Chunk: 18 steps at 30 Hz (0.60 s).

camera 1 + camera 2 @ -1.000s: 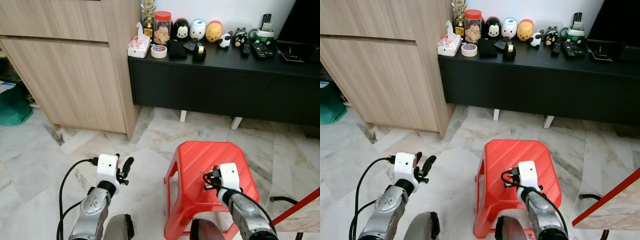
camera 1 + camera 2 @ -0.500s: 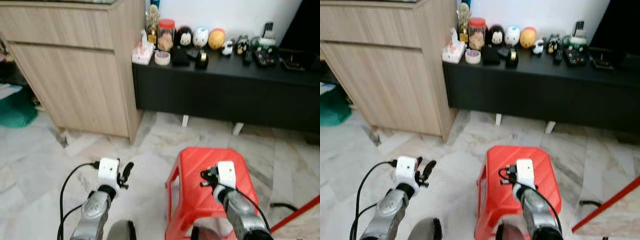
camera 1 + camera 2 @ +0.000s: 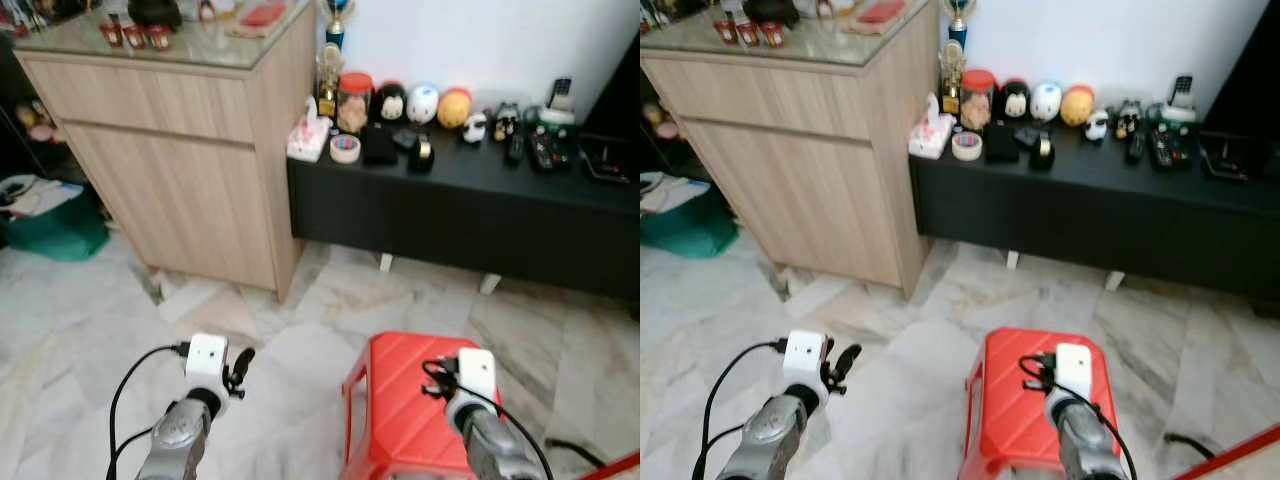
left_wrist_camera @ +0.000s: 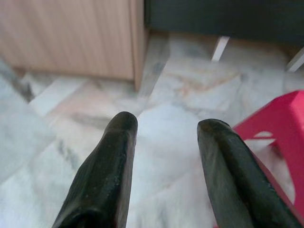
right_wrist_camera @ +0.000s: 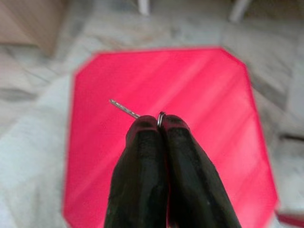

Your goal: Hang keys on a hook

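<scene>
Pickup done: right gripper (image 5: 161,124) pressed together on key ring (image 5: 161,118), held above red stool (image 5: 190,95). Left gripper (image 4: 164,126) spread, empty, over marble floor (image 4: 180,85). Remaining: locate hook, approach, hang keys. Hook location: cannot tell.

Two silver robot arms, each ending in two long black fingers: left fingers (image 4: 107,175), four fingers in all. One red plastic stool (image 3: 400,405) on the marble floor. One light wooden cabinet (image 3: 190,170) with a glass top. One long black low bench (image 3: 470,205). On the bench: one red-lidded clear jar (image 3: 353,100); three round character figures, namely one black (image 3: 390,101), one white (image 3: 422,103) and one yellow-orange (image 3: 455,107); one roll of white tape (image 3: 345,148); one white tissue pack (image 3: 308,140). One small metal key ring (image 5: 160,118) with one thin key. One green basin (image 3: 55,225) beside the cabinet.
</scene>
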### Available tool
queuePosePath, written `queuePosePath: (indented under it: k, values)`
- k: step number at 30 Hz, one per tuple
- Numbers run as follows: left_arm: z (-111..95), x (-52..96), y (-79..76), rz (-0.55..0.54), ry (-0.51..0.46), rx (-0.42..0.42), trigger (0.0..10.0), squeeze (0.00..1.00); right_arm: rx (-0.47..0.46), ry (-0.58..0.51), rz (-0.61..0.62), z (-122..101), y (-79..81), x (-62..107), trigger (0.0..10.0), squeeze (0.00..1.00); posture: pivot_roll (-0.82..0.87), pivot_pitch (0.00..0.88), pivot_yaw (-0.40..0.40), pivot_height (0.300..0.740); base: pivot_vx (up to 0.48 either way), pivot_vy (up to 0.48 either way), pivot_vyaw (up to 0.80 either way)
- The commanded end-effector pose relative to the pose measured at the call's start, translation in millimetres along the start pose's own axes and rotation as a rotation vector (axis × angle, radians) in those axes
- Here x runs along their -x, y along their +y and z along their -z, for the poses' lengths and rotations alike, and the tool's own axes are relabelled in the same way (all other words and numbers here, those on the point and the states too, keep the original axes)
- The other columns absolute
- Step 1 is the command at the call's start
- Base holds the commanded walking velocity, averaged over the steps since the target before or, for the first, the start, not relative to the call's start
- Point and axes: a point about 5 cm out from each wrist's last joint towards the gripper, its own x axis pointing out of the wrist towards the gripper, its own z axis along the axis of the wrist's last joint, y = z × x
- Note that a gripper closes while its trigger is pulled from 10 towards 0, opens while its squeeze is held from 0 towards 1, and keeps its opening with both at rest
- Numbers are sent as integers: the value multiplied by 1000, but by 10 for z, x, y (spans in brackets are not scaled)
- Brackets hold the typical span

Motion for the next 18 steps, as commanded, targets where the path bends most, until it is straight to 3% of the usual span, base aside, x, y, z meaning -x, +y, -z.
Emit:
queuePosePath:
  k: [1, 8, 13, 18]
  values:
    - [119, 33, 39, -14, 62, 20, 10000, 0, -1, 66, 43, 182, -65, 49, 10000, 0, 19, 0, -29, 740, 0, 0, 0]
    - [477, 177, 113, -45, 268, 86, 10000, 0, -94, 154, 75, 499, -143, 167, 10000, 0, 13, 0, -19, 740, 0, 0, 0]
    - [706, 322, 123, -82, 381, 93, 10000, 0, -24, 207, 46, 630, -107, 215, 10000, 0, 20, 0, -22, 740, 0, 0, 0]
    - [850, 414, 75, -95, 447, 116, 10000, 0, -15, 240, 57, 697, -114, 242, 10000, 0, 14, 0, -22, 740, 0, 0, 0]
